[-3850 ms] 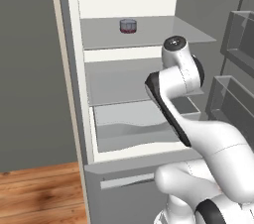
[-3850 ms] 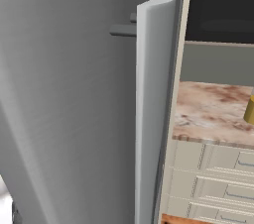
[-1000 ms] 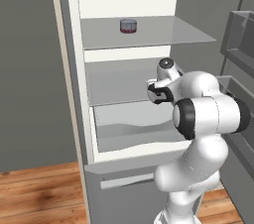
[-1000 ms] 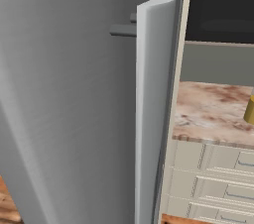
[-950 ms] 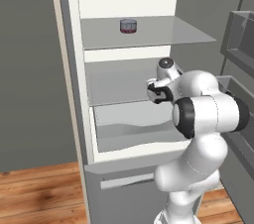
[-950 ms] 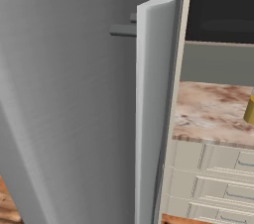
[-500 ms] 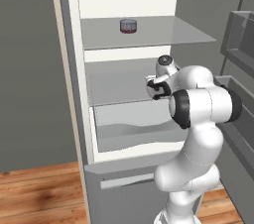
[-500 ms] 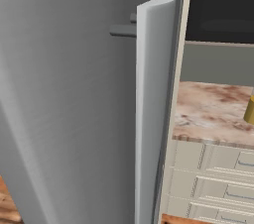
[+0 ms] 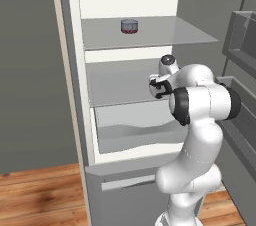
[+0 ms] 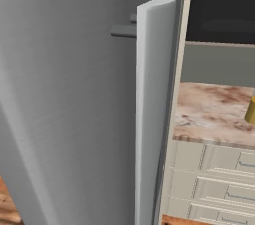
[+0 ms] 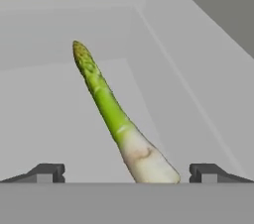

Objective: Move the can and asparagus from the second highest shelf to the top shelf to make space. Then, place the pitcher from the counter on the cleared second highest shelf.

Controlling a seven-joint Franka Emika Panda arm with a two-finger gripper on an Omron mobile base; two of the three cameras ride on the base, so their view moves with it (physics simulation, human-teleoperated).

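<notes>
In the open fridge, the top shelf (image 9: 165, 35) is a flat grey translucent panel against the white back wall. The can (image 9: 129, 26), a squat grey cylinder with a dark red band low on its side, stands upright on it, towards the back and a little left of the middle.

Below it, the second highest shelf (image 9: 112, 87) is another grey panel. The asparagus (image 11: 111, 109) lies directly on this shelf, its green tip pointing towards the back wall and its pale cut end towards the front.

Beside the fridge, the tabletop (image 10: 209, 109), mottled reddish-brown and beige stone over cream drawers, carries the pitcher (image 10: 250, 110), whose yellow side shows at its right edge.
</notes>
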